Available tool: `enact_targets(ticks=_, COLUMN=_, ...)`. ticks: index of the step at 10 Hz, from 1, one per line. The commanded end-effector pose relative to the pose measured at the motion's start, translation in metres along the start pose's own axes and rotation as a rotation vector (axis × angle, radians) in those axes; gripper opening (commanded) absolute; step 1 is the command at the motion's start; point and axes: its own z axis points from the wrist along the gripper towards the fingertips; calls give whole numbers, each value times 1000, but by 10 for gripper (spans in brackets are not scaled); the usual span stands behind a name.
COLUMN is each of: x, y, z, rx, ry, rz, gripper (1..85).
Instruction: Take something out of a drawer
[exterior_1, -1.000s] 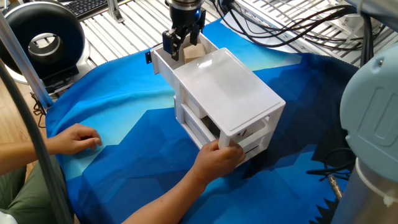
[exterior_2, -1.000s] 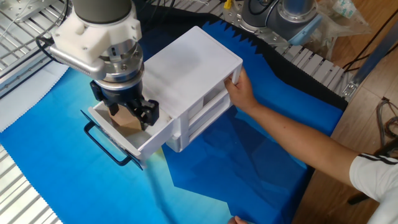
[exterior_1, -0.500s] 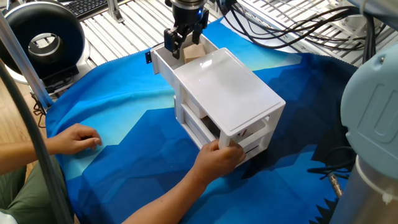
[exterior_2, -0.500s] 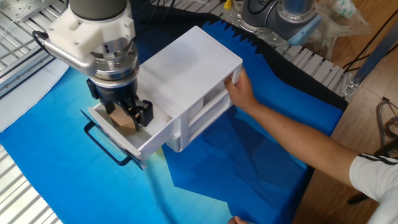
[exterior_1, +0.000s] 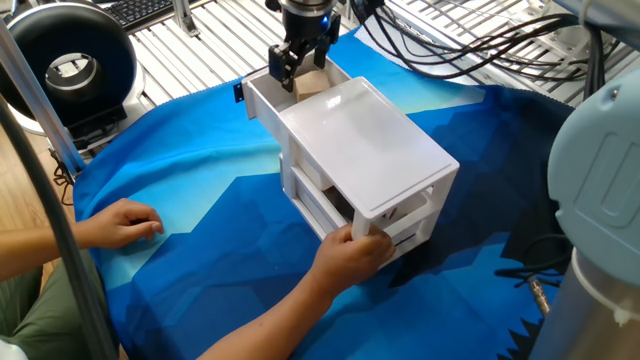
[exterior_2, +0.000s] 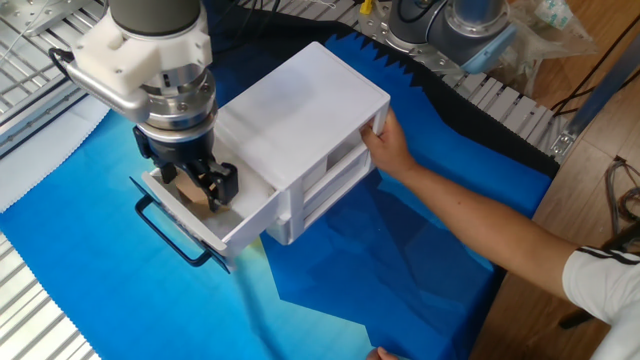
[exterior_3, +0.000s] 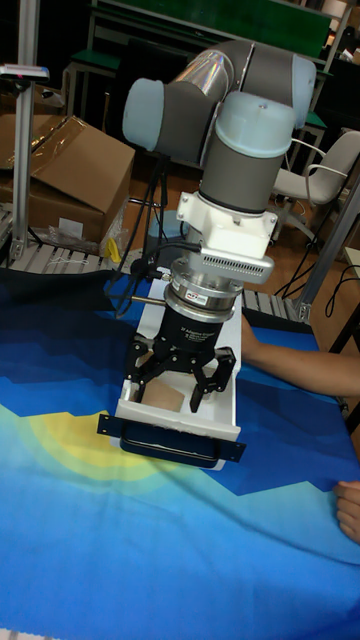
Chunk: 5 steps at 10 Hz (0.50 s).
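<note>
The white cabinet (exterior_1: 365, 140) has its top drawer (exterior_1: 258, 98) pulled out, black handle (exterior_3: 170, 445) at the front. A tan cube (exterior_3: 166, 396) lies inside the drawer (exterior_3: 175, 428). My gripper (exterior_3: 172, 390) hangs straight down into the drawer, open, with one finger on each side of the cube and a small gap showing. In one fixed view the gripper (exterior_1: 298, 68) covers part of the cube (exterior_1: 314, 84). From the other side the cube (exterior_2: 190, 193) shows between the black fingers (exterior_2: 222, 184) of the gripper (exterior_2: 193, 183), inside the drawer (exterior_2: 228, 228).
A person's hand (exterior_1: 352, 250) holds the cabinet's far end, and the other hand (exterior_1: 120, 222) rests on the blue cloth (exterior_1: 200, 200). A round black device (exterior_1: 65, 65) sits at the back left. Cables (exterior_1: 470, 40) run across the slatted table behind the cabinet.
The gripper has shifted a little toward the drawer's handle end and dropped slightly. The cube, the drawer and the person's hands look unmoved.
</note>
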Motion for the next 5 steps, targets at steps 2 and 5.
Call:
enact_targets(ticks=2, x=-6, y=13, z=11, rx=-73, ry=-20, rz=27, gripper=747)
enact_targets(ticks=5, x=-4, y=-1, z=21, rx=-64, ry=-33, rz=0, gripper=763)
